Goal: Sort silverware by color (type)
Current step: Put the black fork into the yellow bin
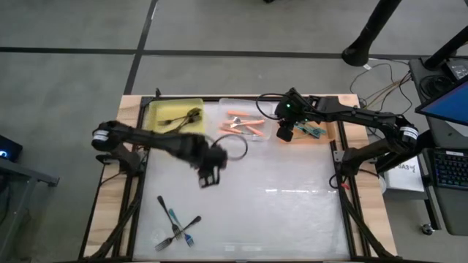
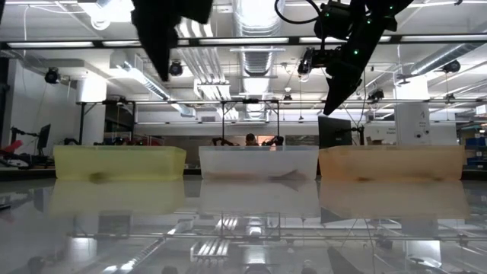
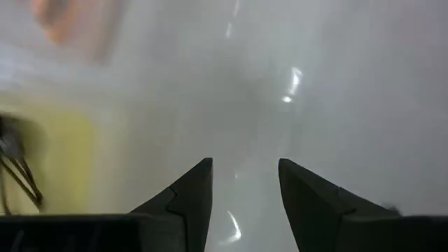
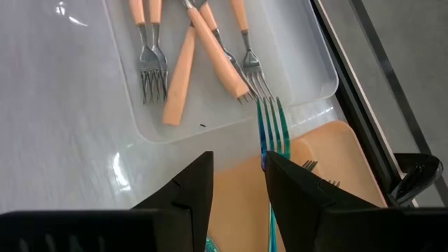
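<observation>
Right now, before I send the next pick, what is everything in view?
Yellow plastic tray: one, back-left of table.
Black-handled forks: several, count unclear, in yellow tray.
Clear plastic tray: one, back-middle.
Orange-handled forks: at least five, in clear tray.
Orange plastic tray: one, back-right.
Teal-handled forks: one at orange tray's edge, more inside.
Loose forks: about three, black and teal, front-left.
Left gripper: open, empty, over bare table.
Right gripper: open, above clear and orange trays' border.
</observation>
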You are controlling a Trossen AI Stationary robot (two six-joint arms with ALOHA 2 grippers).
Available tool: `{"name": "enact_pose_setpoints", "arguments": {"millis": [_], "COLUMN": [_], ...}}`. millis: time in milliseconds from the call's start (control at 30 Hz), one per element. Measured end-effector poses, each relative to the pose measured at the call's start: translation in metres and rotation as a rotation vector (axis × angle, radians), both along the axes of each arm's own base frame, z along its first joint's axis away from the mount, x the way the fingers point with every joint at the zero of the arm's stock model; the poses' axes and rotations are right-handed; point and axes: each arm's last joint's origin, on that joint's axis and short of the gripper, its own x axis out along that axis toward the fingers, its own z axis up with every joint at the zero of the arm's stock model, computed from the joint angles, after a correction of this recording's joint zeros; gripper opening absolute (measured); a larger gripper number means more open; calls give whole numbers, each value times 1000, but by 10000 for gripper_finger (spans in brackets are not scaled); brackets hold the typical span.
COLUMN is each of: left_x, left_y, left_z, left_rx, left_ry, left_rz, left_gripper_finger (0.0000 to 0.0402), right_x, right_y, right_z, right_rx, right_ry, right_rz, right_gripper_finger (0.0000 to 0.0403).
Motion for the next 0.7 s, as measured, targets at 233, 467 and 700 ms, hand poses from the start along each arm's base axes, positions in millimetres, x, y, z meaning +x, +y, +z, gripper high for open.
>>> {"name": "enact_pose_setpoints", "arguments": {"millis": [233,467,700], "left_x": [-24,-53,-85], "left_y": [-64,-97,-113], "left_z": [1,-5,-32], "left_rx": [-132,-142,-158], "left_ry": [84,220,345], "left_rz": [2,152,339], "left_gripper_finger": [144,144,144], "right_x": [0,0,0], "right_y": [0,0,0], "right_z": [0,0,0], "right_rx": [0,0,0], "right_ry": [0,0,0], "right_rz": [0,0,0], "right_gripper_finger": [121,121,121]}}
